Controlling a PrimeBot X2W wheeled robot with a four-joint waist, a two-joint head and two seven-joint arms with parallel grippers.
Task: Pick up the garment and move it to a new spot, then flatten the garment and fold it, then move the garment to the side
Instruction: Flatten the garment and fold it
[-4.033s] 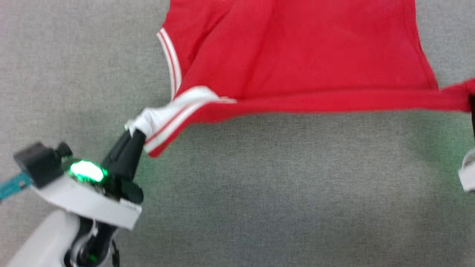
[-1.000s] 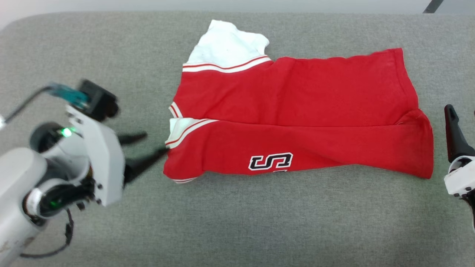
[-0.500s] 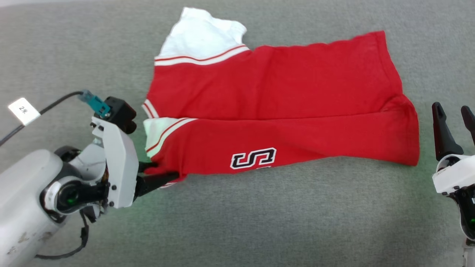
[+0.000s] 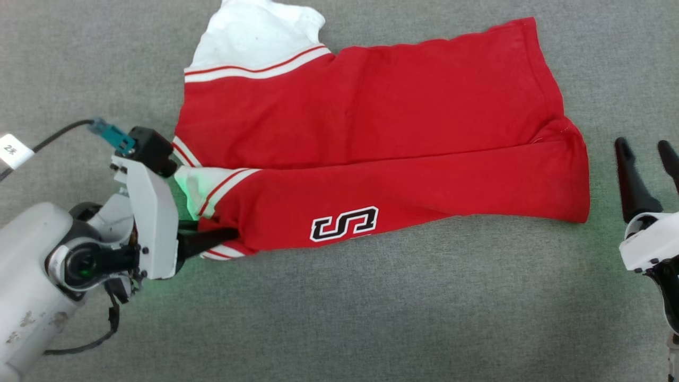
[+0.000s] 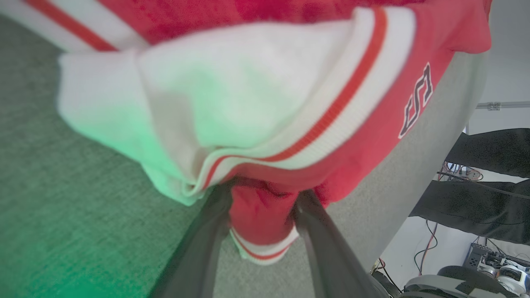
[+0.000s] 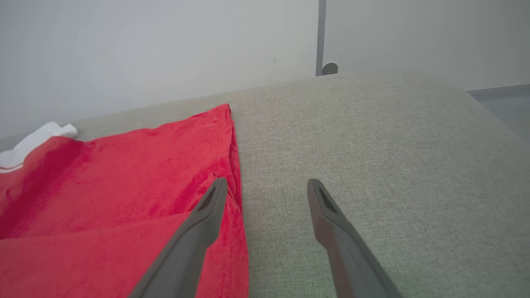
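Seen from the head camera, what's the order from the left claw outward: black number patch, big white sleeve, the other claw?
1. Black white-edged numeral on the red jersey, just right of the left gripper.
2. White fabric sleeve, up at the top edge.
3. Right gripper, far at the right edge.

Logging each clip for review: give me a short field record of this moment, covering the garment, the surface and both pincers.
garment: red jersey-style shirt with white sleeve ends, lying with its near part folded over the rest
marking: black white-edged numeral, facing up
surface: grey fabric surface
left pincer: jaws either side of bunched cloth at the shirt's near-left corner; unclear whether clamped
right pincer: open, empty, just right of the shirt's right edge
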